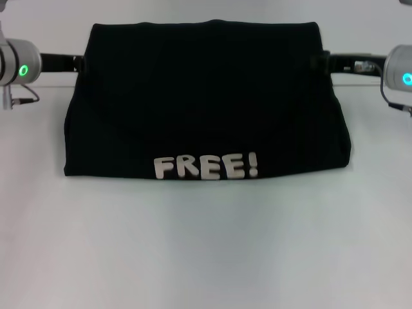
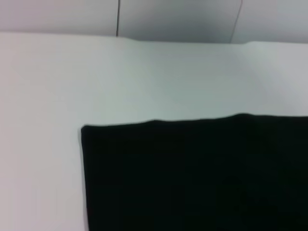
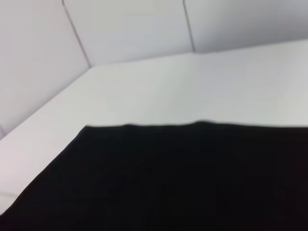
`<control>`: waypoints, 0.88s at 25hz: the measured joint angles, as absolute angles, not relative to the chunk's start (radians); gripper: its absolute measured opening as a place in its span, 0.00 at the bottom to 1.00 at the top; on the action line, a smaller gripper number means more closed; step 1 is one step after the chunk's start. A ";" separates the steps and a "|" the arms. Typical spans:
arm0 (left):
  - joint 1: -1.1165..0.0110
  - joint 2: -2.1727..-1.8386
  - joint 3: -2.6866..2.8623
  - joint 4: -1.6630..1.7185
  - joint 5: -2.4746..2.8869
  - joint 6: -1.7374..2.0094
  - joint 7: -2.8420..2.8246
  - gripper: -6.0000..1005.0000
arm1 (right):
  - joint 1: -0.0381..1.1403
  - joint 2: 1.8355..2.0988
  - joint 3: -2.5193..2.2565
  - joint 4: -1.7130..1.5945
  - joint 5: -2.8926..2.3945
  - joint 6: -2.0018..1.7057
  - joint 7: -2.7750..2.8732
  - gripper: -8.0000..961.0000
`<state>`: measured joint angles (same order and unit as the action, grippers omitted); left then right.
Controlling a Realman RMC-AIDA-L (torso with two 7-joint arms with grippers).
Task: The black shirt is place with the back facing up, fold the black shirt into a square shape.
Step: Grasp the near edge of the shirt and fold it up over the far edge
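Jaws of both grippers sit hidden at the shirt's (image 1: 206, 103) far corners, so I cannot tell their state — left gripper (image 1: 78, 63) and right gripper (image 1: 320, 62) seemingly carrying that edge to fold it over the "FREE!" print (image 1: 206, 167) on the table (image 1: 206, 257); nothing obstructs.

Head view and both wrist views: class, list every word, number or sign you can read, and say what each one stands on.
"FREE!" stands in chunky white capitals along the near edge of the soft, matte black cloth shirt, which lies folded on the plain white table; it shows in the head view only.
No other text, number or label shows in any view.
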<state>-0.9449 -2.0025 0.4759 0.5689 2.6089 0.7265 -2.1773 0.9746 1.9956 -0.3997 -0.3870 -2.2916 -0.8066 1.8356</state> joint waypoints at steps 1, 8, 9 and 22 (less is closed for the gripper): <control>-0.951 -2.002 0.477 0.561 2.602 0.713 -2.168 0.00 | 0.979 1.995 -0.402 -0.388 -2.287 -0.795 1.836 0.17; -0.976 -2.005 0.487 0.501 2.580 0.595 -2.134 0.00 | 0.981 1.984 -0.427 -0.377 -2.258 -0.740 1.832 0.19; -0.977 -2.006 0.488 0.492 2.575 0.573 -2.126 0.00 | 0.981 1.984 -0.426 -0.369 -2.256 -0.728 1.829 0.19; -0.979 -2.075 0.489 0.375 2.554 0.328 -1.987 0.08 | 0.964 2.030 -0.425 -0.318 -2.251 -0.651 1.818 0.23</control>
<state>-0.9794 -2.0749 0.4891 0.3746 2.5538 0.3279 -1.9874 0.9638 2.0296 -0.4249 -0.3184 -2.2511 -0.6513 1.8177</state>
